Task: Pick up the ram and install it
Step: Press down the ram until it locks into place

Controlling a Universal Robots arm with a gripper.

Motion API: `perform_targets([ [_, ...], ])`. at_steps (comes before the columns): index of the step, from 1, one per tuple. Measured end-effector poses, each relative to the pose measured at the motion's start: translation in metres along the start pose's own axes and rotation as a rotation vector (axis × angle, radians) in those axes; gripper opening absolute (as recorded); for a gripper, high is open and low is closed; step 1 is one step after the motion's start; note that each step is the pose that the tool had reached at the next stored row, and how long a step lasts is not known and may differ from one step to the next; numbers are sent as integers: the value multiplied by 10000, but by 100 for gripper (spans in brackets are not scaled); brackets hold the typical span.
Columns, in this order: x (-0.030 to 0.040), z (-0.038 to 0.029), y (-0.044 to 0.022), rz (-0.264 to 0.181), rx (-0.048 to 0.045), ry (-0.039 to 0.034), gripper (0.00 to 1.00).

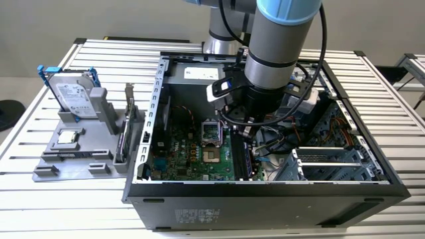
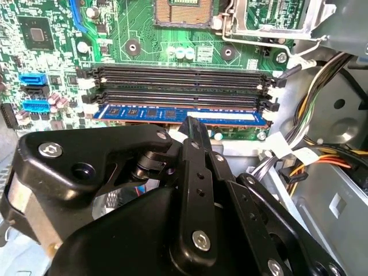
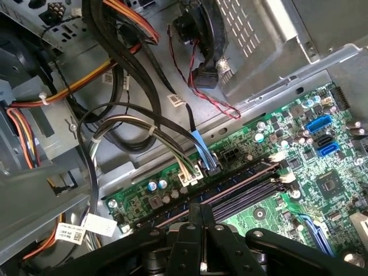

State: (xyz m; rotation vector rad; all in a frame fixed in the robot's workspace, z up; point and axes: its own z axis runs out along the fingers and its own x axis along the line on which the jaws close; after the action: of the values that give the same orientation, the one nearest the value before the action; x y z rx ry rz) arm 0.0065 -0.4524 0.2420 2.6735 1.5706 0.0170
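The ram (image 2: 138,111), a long blue stick with black chips, stands on edge in the memory slot of the green motherboard (image 2: 52,34) nearest the board's edge. The three black slots (image 2: 178,83) beside it hold nothing. My gripper (image 2: 194,123) is shut, fingers pressed together, with its tip resting on the ram's top edge near the middle. In the exterior view the gripper (image 1: 247,130) reaches down into the open computer case (image 1: 265,204), over the slots. In the first wrist view the shut fingertips (image 3: 201,211) sit just above the slot rows (image 3: 241,187).
Bundled cables (image 3: 132,86) and a metal drive cage (image 1: 329,159) crowd the case beside the slots. The CPU socket (image 1: 210,133) lies on the slots' other side. Outside the case, a grey holder (image 1: 79,154) carries a hard drive (image 1: 71,94) with blue rails.
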Motion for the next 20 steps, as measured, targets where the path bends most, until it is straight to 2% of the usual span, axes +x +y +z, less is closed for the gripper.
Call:
perform_targets([
  [14,0,4,-1,-1703,-7,65,0],
  [20,0,4,-1,-2234,-1,81,0],
])
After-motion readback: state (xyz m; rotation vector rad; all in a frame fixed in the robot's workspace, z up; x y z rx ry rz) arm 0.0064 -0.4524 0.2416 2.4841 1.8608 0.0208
